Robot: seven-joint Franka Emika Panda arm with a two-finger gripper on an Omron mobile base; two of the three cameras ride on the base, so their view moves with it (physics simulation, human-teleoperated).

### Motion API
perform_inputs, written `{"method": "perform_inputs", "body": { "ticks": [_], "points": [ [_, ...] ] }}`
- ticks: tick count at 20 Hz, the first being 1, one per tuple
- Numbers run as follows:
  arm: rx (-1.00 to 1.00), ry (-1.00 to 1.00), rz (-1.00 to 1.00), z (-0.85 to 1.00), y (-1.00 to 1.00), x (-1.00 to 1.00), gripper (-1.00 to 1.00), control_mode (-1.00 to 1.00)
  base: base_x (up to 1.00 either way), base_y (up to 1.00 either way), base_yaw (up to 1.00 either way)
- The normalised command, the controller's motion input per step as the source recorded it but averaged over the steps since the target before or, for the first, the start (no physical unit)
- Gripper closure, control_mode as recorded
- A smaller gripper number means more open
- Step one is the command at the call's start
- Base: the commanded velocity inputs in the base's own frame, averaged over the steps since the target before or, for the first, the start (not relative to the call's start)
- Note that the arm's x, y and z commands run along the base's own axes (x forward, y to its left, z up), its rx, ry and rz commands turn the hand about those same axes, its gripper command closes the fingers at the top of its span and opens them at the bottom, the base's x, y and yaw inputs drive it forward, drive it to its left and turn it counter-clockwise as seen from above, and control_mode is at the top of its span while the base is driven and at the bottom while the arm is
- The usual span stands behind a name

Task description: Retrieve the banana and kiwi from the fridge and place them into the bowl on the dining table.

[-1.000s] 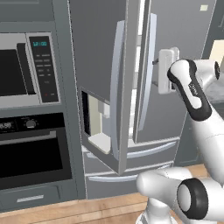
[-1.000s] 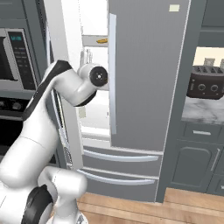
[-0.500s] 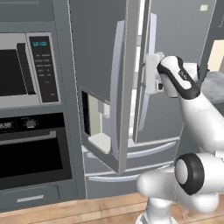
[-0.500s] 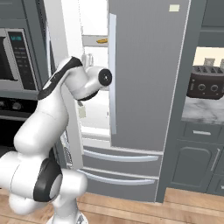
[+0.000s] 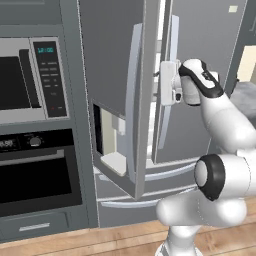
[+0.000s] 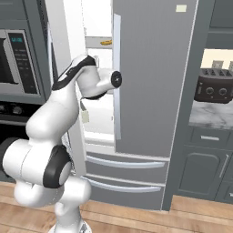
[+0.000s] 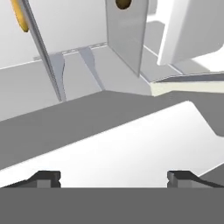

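A grey kitchen wall holds a microwave [image 5: 27, 80] and an oven [image 5: 37, 170] left of the steel fridge [image 5: 200, 75], whose left door stands ajar. The arm bends at the elbow, hand reaching into the gap.

From the right, the banana [image 6: 106, 42] lies flat on an upper shelf, yellow, long axis sideways.

At the hand, the gripper [image 7: 113, 177] is spread wide, holding nothing, and the kiwi [image 7: 123, 4] sits brown at the top edge.

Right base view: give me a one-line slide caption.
Arm reaches into the half-open fridge, where the banana lies on an upper shelf.
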Motion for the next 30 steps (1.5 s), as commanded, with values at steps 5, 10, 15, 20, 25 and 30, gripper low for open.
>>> {"method": "perform_inputs", "body": {
  "ticks": [5, 10, 15, 20, 25, 30],
  "points": [
    [0.00, 0.01, 0.14, -0.19, 0.91, -0.07, -1.00, -1.00, 0.00, 0.00, 0.00],
    [0.00, 0.01, 0.15, -0.42, 1.00, -0.43, -1.00, -1.00, 0.00, 0.00, 0.00],
    [-0.06, 0.01, 0.13, -0.61, 1.00, -0.34, -1.00, -1.00, 0.00, 0.00, 0.00],
    [-0.09, 0.06, 0.10, -0.71, 1.00, -0.16, -1.00, -1.00, 0.00, 0.00, 0.00],
    [-0.08, 0.07, 0.12, -0.74, 1.00, -0.15, -1.00, -1.00, 0.00, 0.00, 0.00],
    [-0.08, 0.04, 0.11, -0.67, 1.00, -0.05, -1.00, -1.00, 0.00, 0.00, 0.00]
  ]
}}
